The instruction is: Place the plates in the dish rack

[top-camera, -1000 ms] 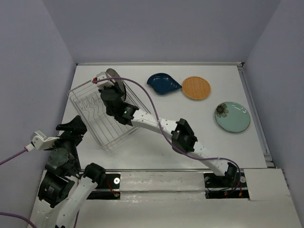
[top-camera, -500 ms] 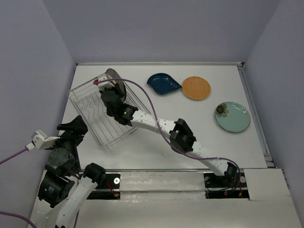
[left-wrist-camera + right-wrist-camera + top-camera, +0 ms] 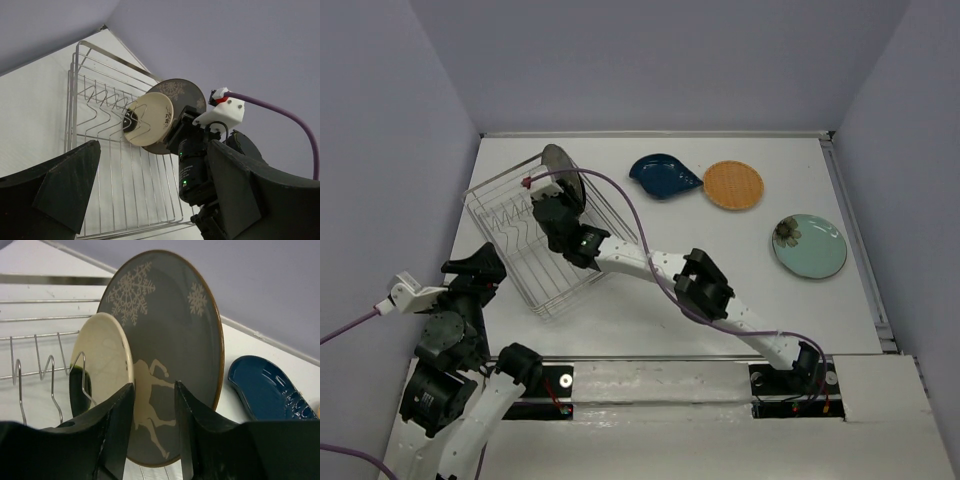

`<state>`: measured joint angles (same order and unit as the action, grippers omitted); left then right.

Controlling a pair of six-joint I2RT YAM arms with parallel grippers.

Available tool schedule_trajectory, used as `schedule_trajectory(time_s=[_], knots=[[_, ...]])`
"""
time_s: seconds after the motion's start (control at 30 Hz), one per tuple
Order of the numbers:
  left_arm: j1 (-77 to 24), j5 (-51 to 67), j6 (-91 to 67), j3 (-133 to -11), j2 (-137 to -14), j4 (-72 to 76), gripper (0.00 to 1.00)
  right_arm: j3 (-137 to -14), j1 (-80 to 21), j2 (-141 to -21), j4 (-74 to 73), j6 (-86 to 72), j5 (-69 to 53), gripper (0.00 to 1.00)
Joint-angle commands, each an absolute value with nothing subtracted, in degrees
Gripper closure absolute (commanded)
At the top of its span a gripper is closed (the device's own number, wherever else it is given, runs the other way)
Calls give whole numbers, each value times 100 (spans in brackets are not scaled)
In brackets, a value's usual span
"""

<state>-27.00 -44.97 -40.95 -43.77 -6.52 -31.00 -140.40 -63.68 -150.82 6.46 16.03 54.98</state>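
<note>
The dish rack (image 3: 525,250) stands at the table's left. The grey deer plate (image 3: 563,170) and the cream plate with a dark mark (image 3: 102,360) stand upright in its far end, the cream one in front of the grey one (image 3: 170,335). My right gripper (image 3: 548,208) hovers over the rack just short of them, open and empty (image 3: 154,390). My left gripper (image 3: 475,268) is open and empty at the rack's near left side (image 3: 150,175). The blue leaf plate (image 3: 665,175), orange plate (image 3: 733,185) and teal floral plate (image 3: 809,245) lie flat on the table. The black plate is out of view.
The left wrist view shows the rack's wire tines (image 3: 100,105) and the right arm's wrist (image 3: 195,155) over them. Walls close in the table at the back and sides. A rail runs along the table's right edge (image 3: 855,240).
My right gripper has drawn back a little from the two standing plates, toward the near side. The plates stay upright in the rack. The left arm has barely moved.
</note>
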Motion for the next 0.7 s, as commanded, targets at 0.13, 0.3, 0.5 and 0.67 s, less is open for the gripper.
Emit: schedule_trajectory(time_s=[0.13, 0.3, 0.5, 0.67], knots=[[-2716, -4377, -3885, -4403, -738, -2690, 1, -12546, -6354, -13151, 809, 451, 5011, 54], [-2716, -4254, -3815, -4342, -721, -2593, 1, -10726, -5987, -11648, 756, -734, 4703, 51], [-2716, -3973, -3648, -4272, -703, -2444, 1, -7935, -4424, -9837, 351, -3552, 2842, 48], [-2733, -3850, -3560, -4236, -729, -2382, 1, -6716, -3376, -9203, 361, -3719, 2074, 48]])
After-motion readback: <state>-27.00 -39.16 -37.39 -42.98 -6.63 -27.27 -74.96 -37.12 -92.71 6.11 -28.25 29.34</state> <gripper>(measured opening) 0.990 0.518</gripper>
